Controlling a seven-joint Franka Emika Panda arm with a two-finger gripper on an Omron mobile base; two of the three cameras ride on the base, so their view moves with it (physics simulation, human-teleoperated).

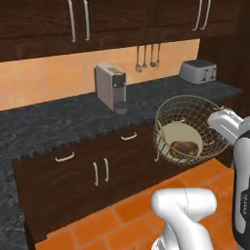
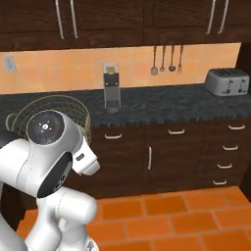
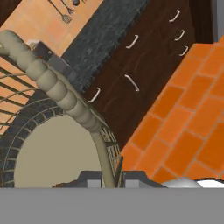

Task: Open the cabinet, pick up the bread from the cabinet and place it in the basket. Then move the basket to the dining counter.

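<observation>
Your surroundings: coffee machine and toaster on the desk. Tan wire basket aloft, tilted, bread inside; fingers clamped on its rim.

Worktop: black speckled, along the wall.
Coffee machine: upright on it.
Toaster: well right of that.
Utensils: hanging on the orange wall (four, I think).
Floor: orange tiles.

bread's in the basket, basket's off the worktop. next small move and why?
Probably keep the gripper shut on the basket rim and carry it away from the black worktop: the bread already lies on its pale base, and the basket hangs tilted over the floor.
</observation>
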